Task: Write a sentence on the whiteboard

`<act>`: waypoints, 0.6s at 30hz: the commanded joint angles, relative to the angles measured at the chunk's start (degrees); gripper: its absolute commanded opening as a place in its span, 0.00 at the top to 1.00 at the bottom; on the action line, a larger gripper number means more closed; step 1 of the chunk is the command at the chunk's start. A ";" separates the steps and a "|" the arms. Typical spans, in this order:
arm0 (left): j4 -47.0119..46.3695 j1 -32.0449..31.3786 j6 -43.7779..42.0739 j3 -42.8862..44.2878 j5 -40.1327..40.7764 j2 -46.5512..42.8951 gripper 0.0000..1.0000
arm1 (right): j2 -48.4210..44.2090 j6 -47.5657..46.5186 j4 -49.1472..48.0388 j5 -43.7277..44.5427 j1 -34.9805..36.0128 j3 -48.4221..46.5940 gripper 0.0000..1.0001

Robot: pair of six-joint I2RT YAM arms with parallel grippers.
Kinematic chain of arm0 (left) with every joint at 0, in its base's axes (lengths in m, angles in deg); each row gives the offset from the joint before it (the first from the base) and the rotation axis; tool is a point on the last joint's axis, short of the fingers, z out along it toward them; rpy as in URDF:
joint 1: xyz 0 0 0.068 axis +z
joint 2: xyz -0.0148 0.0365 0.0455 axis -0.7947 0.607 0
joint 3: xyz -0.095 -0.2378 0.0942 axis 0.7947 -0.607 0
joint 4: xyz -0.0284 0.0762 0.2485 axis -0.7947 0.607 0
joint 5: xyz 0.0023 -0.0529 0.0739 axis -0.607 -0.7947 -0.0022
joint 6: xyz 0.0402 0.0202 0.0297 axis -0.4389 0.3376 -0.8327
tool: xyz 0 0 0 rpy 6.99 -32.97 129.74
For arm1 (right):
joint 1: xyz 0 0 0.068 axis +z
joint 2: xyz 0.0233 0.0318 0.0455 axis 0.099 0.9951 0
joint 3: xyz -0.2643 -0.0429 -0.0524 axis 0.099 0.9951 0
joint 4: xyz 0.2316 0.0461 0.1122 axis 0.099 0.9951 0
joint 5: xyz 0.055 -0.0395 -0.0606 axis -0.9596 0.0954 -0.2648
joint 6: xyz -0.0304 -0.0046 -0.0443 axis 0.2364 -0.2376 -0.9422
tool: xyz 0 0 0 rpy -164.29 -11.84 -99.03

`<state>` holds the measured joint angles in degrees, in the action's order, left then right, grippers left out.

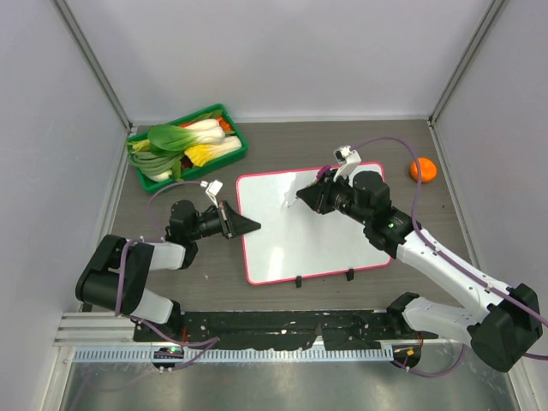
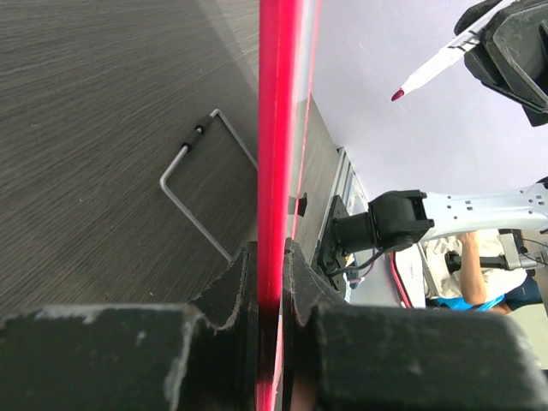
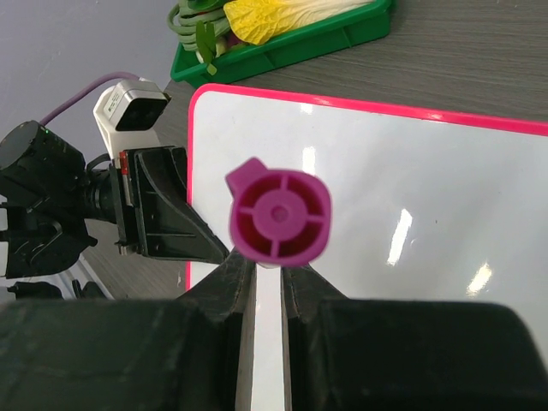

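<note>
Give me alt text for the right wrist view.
The right jaws grip a marker, its purple end facing the camera, above the whiteboard. The left jaws clamp the board's pink frame; a green vegetable tray sits beyond.

Glossy pink-framed whiteboard lies face-up, slightly askew, centrally.

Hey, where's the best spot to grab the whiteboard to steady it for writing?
Grip the thin pink frame on its left edge, coming in sideways from the left, one finger on each face. The whiteboard lies face up and is too wide to span; the left gripper is pinched on just there.
</note>
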<state>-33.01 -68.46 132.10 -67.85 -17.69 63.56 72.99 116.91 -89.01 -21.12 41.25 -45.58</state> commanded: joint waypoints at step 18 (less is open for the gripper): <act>13.47 0.02 -10.50 0.99 5.96 2.90 1.00 | 1.30 -5.78 -5.66 11.88 5.29 -4.72 0.99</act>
<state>-29.23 -68.39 130.70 -66.14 -18.17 63.61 73.62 113.77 -89.86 -15.24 44.79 -47.27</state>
